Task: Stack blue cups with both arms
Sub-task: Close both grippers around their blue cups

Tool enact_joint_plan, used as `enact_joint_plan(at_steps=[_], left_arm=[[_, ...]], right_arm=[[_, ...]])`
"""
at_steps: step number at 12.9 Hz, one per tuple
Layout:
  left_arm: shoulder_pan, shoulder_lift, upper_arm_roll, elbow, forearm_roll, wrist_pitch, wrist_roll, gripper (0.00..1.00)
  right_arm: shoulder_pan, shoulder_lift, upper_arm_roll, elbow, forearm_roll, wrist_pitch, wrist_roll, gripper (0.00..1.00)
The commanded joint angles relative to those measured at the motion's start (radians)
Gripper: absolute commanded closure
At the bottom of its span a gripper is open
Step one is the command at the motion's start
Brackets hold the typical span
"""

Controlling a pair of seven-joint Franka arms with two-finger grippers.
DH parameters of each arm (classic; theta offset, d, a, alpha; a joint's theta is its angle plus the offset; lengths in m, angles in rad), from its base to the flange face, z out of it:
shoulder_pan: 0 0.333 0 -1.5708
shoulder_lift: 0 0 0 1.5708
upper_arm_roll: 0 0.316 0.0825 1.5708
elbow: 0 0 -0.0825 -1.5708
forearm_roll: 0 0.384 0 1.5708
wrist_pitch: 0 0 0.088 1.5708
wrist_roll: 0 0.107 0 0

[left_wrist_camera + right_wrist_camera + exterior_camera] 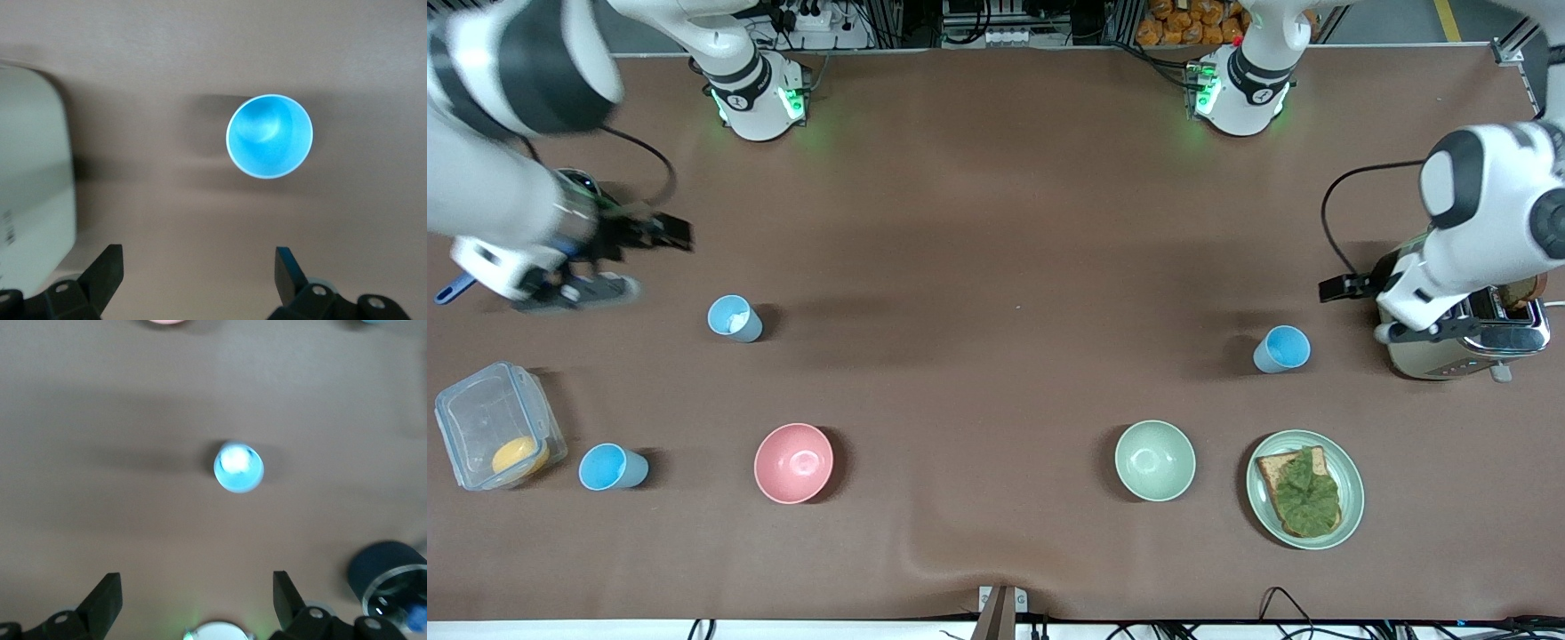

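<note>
Above the bench, left hand and right hand hang released; centre each over its blue cup before descending.

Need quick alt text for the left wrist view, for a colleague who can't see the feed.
A single blue cup stands upright and empty on the brown table, seen from directly above. The left end effector hangs open above the table, holding nothing, its two black fingertips spread wider than the cup. A pale metallic toaster sits beside the cup at the picture's edge.
</note>
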Motion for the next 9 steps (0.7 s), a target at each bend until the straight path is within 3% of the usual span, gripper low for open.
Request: enact_joint_plan(at_steps=[1, 4, 9], left_arm=[[-0.010, 0.068, -0.005, 0.023, -0.012, 0.060, -0.010, 0.00], [-0.025, 0.114, -0.005, 0.044, -0.003, 0.079, -0.008, 0.00], [-0.018, 0.202, -0.002, 0.093, 0.001, 0.085, -0.010, 0.00]], right_arm=[[0.070, 0.064, -0.007, -0.046, -0.061, 0.142, 0.108, 0.00], [0.086, 0.079, -0.009, -0.162, -0.144, 0.312, 0.131, 0.00], [0.064, 0.070, -0.016, -0.437, -0.152, 0.613, 0.133, 0.00]])
